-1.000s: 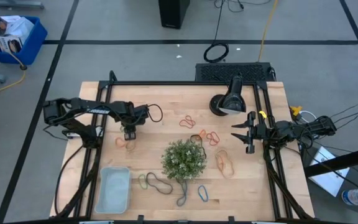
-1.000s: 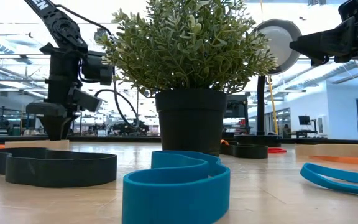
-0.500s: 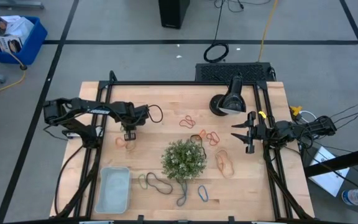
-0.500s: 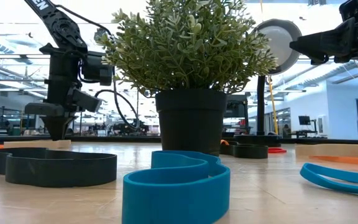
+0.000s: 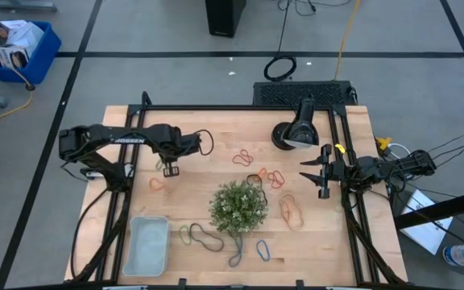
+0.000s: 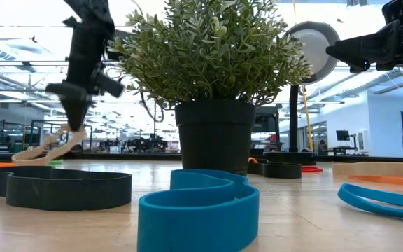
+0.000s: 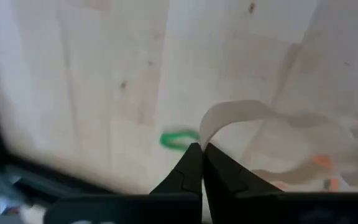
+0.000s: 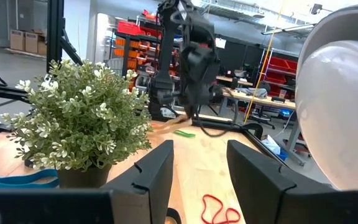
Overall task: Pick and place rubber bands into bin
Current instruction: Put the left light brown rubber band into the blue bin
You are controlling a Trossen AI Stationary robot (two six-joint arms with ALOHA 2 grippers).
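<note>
1. Pale-blue bin (image 5: 147, 245) sits at the table's (image 5: 216, 129) front-left corner.
2. Left gripper (image 5: 168, 168), lifted, pinches a tan rubber band (image 6: 51, 148).
3. Right gripper (image 5: 306, 171), fingers spread, hovers right of the plant (image 5: 238, 206).

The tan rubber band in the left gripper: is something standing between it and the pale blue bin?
Nothing visible does. The left gripper holds the tan rubber band above bare table; the bin is nearer the front edge, and the plant stands off to the side.

Potted plant (image 5: 238, 206) mid-table; black lamp (image 5: 295, 132) behind; blue crate (image 5: 19, 50) on floor.
</note>
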